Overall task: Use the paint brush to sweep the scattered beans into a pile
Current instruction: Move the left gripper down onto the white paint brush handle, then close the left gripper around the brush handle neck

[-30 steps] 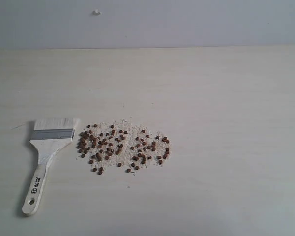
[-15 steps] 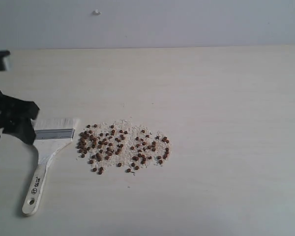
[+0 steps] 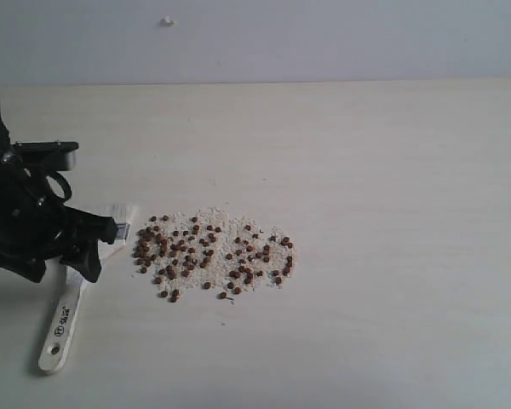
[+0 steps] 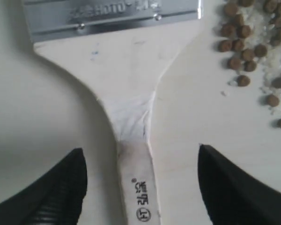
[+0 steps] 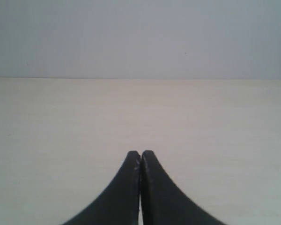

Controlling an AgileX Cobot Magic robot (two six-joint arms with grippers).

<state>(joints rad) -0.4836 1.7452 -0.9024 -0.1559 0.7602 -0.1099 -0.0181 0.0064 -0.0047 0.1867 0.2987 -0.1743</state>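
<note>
The pale table [image 3: 392, 213] is seen ahead of the right gripper [image 5: 140, 155], whose fingers are pressed together. The left gripper [image 4: 140, 152] is held over the paint brush [image 4: 126, 75] with its fingers spread wide. One finger is set on each side of the wooden handle, clear of it. The silver ferrule is located just beyond the fingertips. The beans [image 3: 209, 251] are scattered among pale crumbs beside the ferrule, outside the fingers' span.
</note>
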